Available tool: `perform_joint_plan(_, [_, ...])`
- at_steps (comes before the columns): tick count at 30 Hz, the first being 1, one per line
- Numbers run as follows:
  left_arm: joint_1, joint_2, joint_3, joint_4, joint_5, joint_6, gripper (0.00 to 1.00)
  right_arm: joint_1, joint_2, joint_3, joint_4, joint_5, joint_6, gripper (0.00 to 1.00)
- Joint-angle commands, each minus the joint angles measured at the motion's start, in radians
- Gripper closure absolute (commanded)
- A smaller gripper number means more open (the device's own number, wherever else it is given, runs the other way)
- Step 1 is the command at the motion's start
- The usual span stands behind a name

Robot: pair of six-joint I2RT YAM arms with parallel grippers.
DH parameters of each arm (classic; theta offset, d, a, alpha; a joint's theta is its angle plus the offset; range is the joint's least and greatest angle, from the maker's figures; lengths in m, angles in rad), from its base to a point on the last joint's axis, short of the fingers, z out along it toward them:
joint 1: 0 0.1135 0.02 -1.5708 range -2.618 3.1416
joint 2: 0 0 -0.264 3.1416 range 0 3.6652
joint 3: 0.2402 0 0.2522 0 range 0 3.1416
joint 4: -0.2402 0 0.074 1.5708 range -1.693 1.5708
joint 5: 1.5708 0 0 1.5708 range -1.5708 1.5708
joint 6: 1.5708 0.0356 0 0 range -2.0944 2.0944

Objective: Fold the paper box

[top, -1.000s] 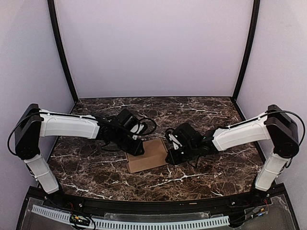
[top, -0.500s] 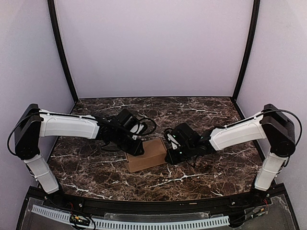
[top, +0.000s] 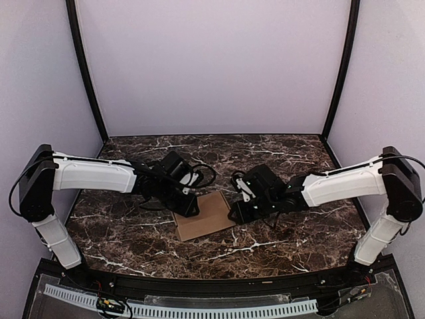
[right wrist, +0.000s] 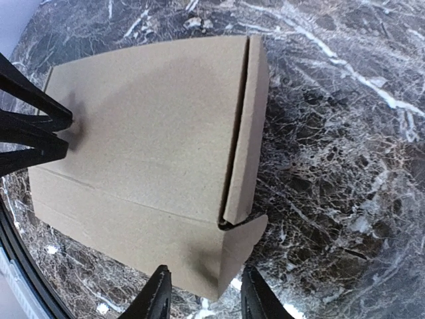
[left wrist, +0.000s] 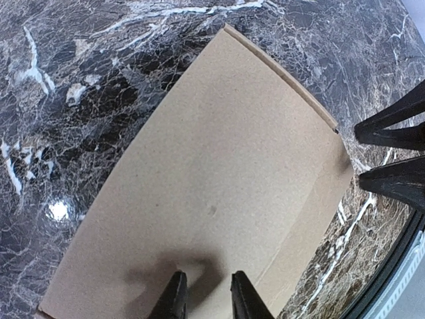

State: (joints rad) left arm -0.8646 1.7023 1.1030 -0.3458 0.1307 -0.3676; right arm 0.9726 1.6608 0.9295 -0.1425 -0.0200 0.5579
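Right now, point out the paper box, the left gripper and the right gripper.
paper box (top: 205,217), top external view, on its flat top face.
left gripper (left wrist: 207,291), left wrist view, midway between its fingertips.
right gripper (right wrist: 206,282), right wrist view, midway between its fingertips.

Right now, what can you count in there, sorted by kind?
box: 1
grippers: 2 (left gripper, right gripper)
Total: 3
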Motion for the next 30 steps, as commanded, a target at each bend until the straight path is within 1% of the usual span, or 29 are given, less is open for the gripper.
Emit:
perform_joint_plan(1, [-0.009,-0.052,-0.019,-0.089,-0.020,0.016,0.73,0.003,-0.089,-0.035,-0.042,0.053,-0.004,0.62])
perform_joint_plan(2, [-0.010,-0.063,-0.015,-0.095,-0.029,0.017,0.71,0.003,-0.102,-0.041,-0.051,0.064,-0.011,0.60])
perform_joint_plan(4, [-0.009,-0.086,-0.007,-0.117,-0.042,0.019,0.65,0.003,-0.126,-0.056,-0.061,0.088,-0.032,0.58])
perform_joint_plan(5, [-0.009,-0.107,-0.003,-0.130,-0.045,0.021,0.59,0.003,-0.139,-0.064,-0.061,0.100,-0.049,0.56])
perform_joint_plan(6, [-0.009,-0.118,-0.002,-0.136,-0.054,0.022,0.57,0.001,-0.149,-0.071,-0.058,0.111,-0.066,0.54])
perform_joint_plan(7, [-0.009,-0.144,-0.002,-0.150,-0.059,0.023,0.52,0.001,-0.157,-0.075,-0.056,0.118,-0.088,0.52])
perform_joint_plan(10, [-0.009,-0.203,-0.005,-0.187,-0.084,0.024,0.39,-0.001,-0.160,-0.068,-0.049,0.127,-0.171,0.45])
perform_joint_plan(12, [-0.010,-0.254,-0.026,-0.211,-0.103,0.019,0.34,-0.005,-0.167,-0.071,-0.034,0.142,-0.222,0.39])
perform_joint_plan(13, [-0.009,-0.288,-0.037,-0.224,-0.111,0.011,0.32,-0.013,-0.173,-0.073,-0.024,0.138,-0.244,0.37])
perform_joint_plan(16, [-0.009,-0.353,-0.110,-0.244,-0.174,-0.008,0.21,-0.043,-0.188,-0.094,0.039,0.094,-0.306,0.32])
perform_joint_plan(20, [-0.002,-0.416,-0.225,-0.181,-0.223,-0.035,0.10,-0.097,-0.174,-0.098,0.106,-0.001,-0.338,0.31])
perform_joint_plan(21, [0.007,-0.420,-0.243,-0.164,-0.224,-0.044,0.09,-0.106,-0.168,-0.096,0.120,-0.032,-0.343,0.31])
perform_joint_plan(23, [0.020,-0.416,-0.286,-0.110,-0.197,-0.053,0.03,-0.122,-0.151,-0.086,0.137,-0.092,-0.351,0.30])
perform_joint_plan(24, [0.024,-0.413,-0.313,-0.069,-0.188,-0.057,0.02,-0.127,-0.141,-0.082,0.151,-0.114,-0.348,0.30])
perform_joint_plan(30, [0.076,-0.358,-0.377,0.096,-0.051,-0.108,0.01,-0.162,-0.048,-0.037,0.199,-0.231,-0.308,0.28])
